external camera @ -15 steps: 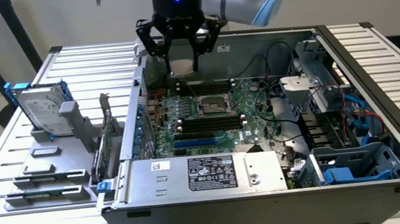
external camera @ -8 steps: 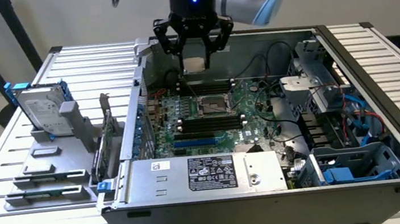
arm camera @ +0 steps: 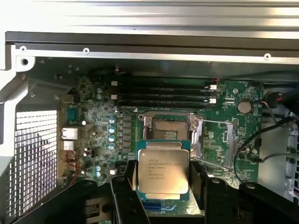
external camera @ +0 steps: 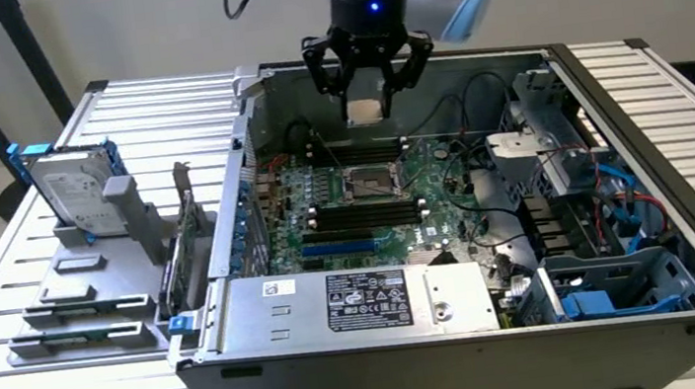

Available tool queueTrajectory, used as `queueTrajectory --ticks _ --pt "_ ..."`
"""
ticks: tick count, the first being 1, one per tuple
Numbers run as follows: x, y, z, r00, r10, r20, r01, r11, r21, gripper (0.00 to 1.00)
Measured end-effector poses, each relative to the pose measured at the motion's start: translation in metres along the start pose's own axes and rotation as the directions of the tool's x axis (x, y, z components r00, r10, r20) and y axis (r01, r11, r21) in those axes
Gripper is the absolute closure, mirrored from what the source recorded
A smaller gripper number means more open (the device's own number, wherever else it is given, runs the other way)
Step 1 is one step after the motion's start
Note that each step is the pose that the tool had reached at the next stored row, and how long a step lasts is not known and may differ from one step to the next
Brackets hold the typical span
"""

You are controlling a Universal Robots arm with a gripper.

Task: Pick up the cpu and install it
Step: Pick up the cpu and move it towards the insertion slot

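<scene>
The gripper hangs over the far half of an open computer case that lies on its side on a slatted metal counter. It is closed on the cpu, with 1 dark finger pressed against each of 2 opposite edges, so the jaws stand fairly wide apart, spread to the width of the chip. In the wrist view the cpu sits level between the fingers of the gripper, its silver-grey lid facing the camera with lines of small printed text that cannot be read. The chip is held in the air above the green motherboard, clear of the board and touching nothing but the gripper. The processor socket lies below it on the board, a dark square inside a metal frame; in the wrist view the socket shows just beyond the edge of the held chip. Black memory slots run in parallel rows on the far side of the socket. A grey power supply with a label fills the near wall of the case. On the counter at the exterior view's left, a silver hard drive with blue rails stands upright in a grey holder, well apart from the gripper.
</scene>
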State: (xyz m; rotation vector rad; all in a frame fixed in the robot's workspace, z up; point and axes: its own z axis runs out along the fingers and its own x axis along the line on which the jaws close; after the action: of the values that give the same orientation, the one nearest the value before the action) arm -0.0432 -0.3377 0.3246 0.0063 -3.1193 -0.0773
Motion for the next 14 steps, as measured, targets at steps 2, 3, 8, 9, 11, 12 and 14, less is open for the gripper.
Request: queueTrajectory --ticks 2,3,8,9,11,12,14 --pt "-0.005 -0.0002 0.0036 1.0000 0.000 -0.0001 0.000 1.0000 0.0001 0.45" --pt "-0.007 -0.0002 0.0053 1.0000 0.000 0.0000 0.000 1.0000 0.0001 0.45" --pt "-0.012 -0.0006 0.0143 1.0000 0.000 -0.0001 0.000 1.0000 0.0002 0.45" --pt "-0.012 -0.0006 0.0161 1.0000 0.000 0.0000 0.000 1.0000 0.0001 0.45" --pt "-0.012 0.0004 0.0197 1.0000 0.000 -0.0001 0.000 1.0000 0.0003 0.45" --pt "-0.012 0.0014 0.0215 1.0000 0.000 -0.0001 0.000 1.0000 0.0004 0.45" --pt "-0.012 0.0040 0.0243 1.0000 0.000 -0.0002 0.000 1.0000 0.0006 0.45"
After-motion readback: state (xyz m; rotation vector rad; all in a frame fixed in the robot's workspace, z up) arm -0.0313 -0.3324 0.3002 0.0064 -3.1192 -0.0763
